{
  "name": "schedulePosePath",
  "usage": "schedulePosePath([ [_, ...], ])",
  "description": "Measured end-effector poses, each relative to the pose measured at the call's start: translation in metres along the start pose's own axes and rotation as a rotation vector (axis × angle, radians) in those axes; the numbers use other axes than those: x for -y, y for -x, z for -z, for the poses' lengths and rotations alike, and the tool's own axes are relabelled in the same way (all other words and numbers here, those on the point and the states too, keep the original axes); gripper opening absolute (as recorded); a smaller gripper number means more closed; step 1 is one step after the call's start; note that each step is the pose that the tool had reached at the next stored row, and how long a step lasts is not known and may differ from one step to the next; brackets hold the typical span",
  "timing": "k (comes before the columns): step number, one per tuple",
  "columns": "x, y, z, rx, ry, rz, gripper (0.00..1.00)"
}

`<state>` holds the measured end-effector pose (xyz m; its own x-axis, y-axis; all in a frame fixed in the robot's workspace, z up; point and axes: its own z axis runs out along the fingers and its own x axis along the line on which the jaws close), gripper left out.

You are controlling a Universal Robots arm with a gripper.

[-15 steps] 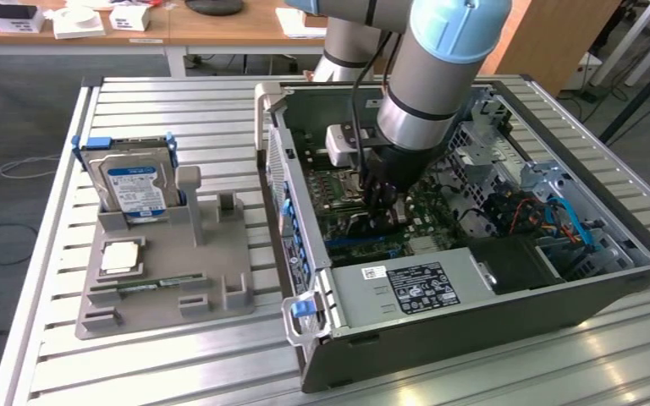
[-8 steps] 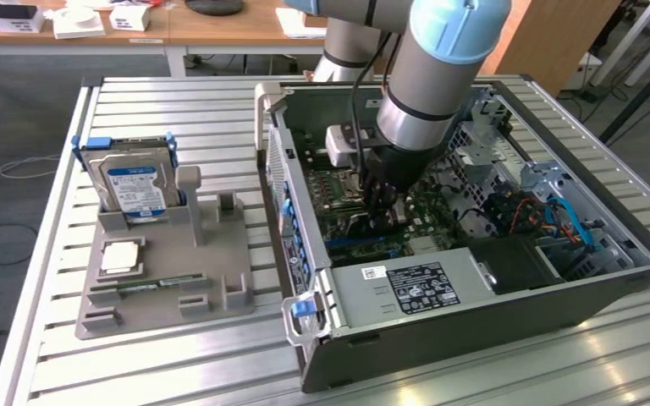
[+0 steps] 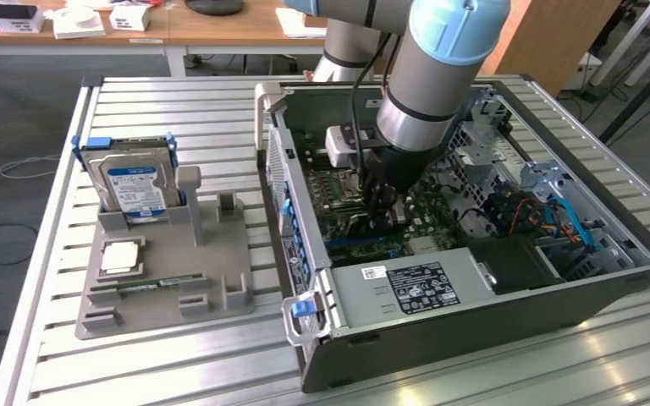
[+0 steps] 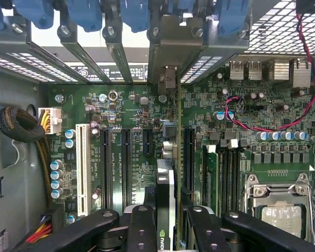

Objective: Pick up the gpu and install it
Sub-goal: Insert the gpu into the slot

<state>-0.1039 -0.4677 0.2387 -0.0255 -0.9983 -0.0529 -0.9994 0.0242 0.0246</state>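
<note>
Gpu (image 4: 165, 202) gripped edge-on in jaws (image 4: 167, 220) above motherboard (image 4: 131, 157); case (image 3: 596, 296) on slatted metal table (image 3: 133, 355).

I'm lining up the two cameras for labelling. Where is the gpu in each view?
Exterior view: the gpu stands edge-on inside the open computer case, under the arm.
Wrist view: the gpu sits between the pincer fingers, above the motherboard.
Shared landmark: the green motherboard.
</note>
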Motion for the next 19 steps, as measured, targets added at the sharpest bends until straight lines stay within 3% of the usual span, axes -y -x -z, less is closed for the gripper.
schedulePosePath([
  [17, 0.0001, 0.0002, -0.0006, 0.0017, -0.0006, 0.0, 0.27],
  [19, 0.0001, 0.0001, -0.0004, 0.0008, -0.0004, 0.0, 0.35],
])
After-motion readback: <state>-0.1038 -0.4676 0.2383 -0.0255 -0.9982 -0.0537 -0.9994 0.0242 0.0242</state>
